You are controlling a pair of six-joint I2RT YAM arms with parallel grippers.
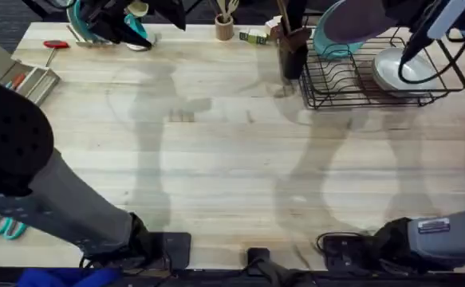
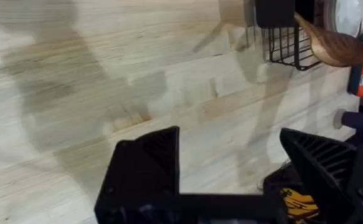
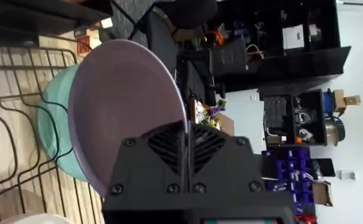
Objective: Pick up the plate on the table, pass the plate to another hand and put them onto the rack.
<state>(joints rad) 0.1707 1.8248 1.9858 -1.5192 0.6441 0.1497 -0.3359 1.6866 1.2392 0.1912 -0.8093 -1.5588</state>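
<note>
My right gripper (image 3: 186, 144) is shut on the rim of the lilac plate (image 3: 122, 102) and holds it on edge above the black wire rack (image 3: 10, 81). In the overhead view the plate (image 1: 358, 20) hangs over the far left end of the rack (image 1: 352, 94), just above a teal plate (image 1: 330, 45) standing in it. My left gripper (image 2: 231, 168) is open with nothing between its fingers, and hovers over the bare wooden table (image 1: 216, 159) with a corner of the rack (image 2: 287, 50) ahead of it.
White bowls (image 1: 403, 70) sit in the right half of the rack. A dark utensil holder (image 1: 293, 49) stands at the rack's left side, and a wooden cup (image 1: 225, 29) is farther left. A metal tray (image 1: 21, 78) and scissors (image 1: 7, 228) lie at the left edge.
</note>
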